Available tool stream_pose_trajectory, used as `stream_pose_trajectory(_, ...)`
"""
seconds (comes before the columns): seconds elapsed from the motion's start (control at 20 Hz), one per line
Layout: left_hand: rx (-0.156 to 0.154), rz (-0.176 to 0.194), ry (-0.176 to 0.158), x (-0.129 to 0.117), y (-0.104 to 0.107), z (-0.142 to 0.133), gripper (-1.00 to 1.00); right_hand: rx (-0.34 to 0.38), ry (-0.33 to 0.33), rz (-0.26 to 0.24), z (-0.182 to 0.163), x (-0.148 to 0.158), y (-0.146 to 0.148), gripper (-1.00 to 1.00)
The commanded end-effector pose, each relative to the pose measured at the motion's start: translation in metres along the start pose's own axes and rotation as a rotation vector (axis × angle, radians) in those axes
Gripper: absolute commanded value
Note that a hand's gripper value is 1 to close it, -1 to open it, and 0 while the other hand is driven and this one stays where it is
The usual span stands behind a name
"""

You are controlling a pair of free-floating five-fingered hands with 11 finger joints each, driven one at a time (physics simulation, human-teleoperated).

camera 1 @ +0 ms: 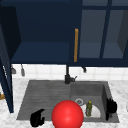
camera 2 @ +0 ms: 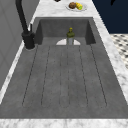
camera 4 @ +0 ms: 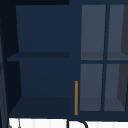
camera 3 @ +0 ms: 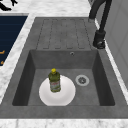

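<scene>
The left hand (camera 1: 37, 118) hangs with fingers curled on nothing at the sink's (camera 1: 45, 92) front edge, beside a red ball (camera 1: 67, 114). The right hand (camera 1: 110, 107) hovers at the basin's right wall; its finger state cannot be told. A bottle (camera 3: 54, 80) stands upright on a white plate (camera 3: 66, 95) in the basin, nearest the right hand.

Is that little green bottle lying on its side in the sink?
No. In the right side view the green bottle stands upright on a white plate in the sink basin.

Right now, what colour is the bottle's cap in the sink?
Yellow; the bottle itself is olive green, clearest in the right side view.
</scene>
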Motion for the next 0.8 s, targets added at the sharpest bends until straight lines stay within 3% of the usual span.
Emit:
stream_pose_trajectory(0.0, 0.0, 0.0, 0.0, 0.0, 0.0, 0.0, 0.0, 0.008, -0.052, 0.034, 0.022, 0.008, 0.007, -1.0)
stream_pose_trajectory(0.45, 0.0, 0.0, 0.0, 0.0, 0.0, 0.0, 0.0, 0.013, -0.127, 0.051, 0.068, 0.026, 0.024, -1.0)
stream_pose_trajectory(0.75, 0.0, 0.0, 0.0, 0.0, 0.0, 0.0, 0.0, 0.037, -0.203, 0.031, 0.094, 0.029, 0.034, -1.0)
